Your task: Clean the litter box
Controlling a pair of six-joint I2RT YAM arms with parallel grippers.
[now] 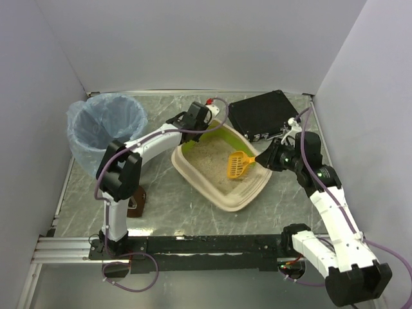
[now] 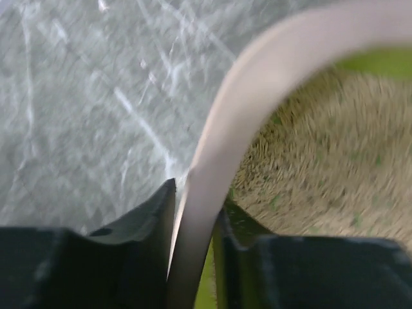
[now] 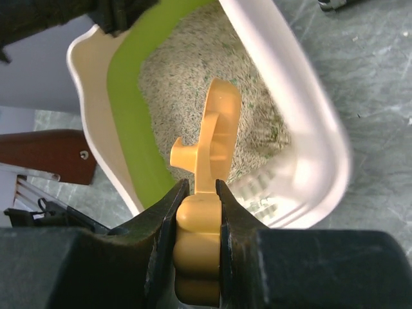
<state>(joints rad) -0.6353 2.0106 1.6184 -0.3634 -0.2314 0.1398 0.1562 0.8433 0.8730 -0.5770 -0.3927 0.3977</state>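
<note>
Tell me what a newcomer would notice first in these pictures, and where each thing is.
The orange scoop stands out first: the right gripper holds it over the sand in the litter box, at the middle of the table. The left gripper pinches the box's far left rim. A bin lined in blue stands at the far left.

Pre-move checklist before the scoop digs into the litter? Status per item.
1. Scoop hold: right gripper shut on the scoop handle: ok.
2. Tray steadied: left gripper pinches the litter box rim: ok.
3. Scoop head over the litter, inside the walls: ok.
4. Clumps to target: cannot tell, wrist views are blurred.
5. Dump spot: bin open, blue bag in place: ok.
</note>
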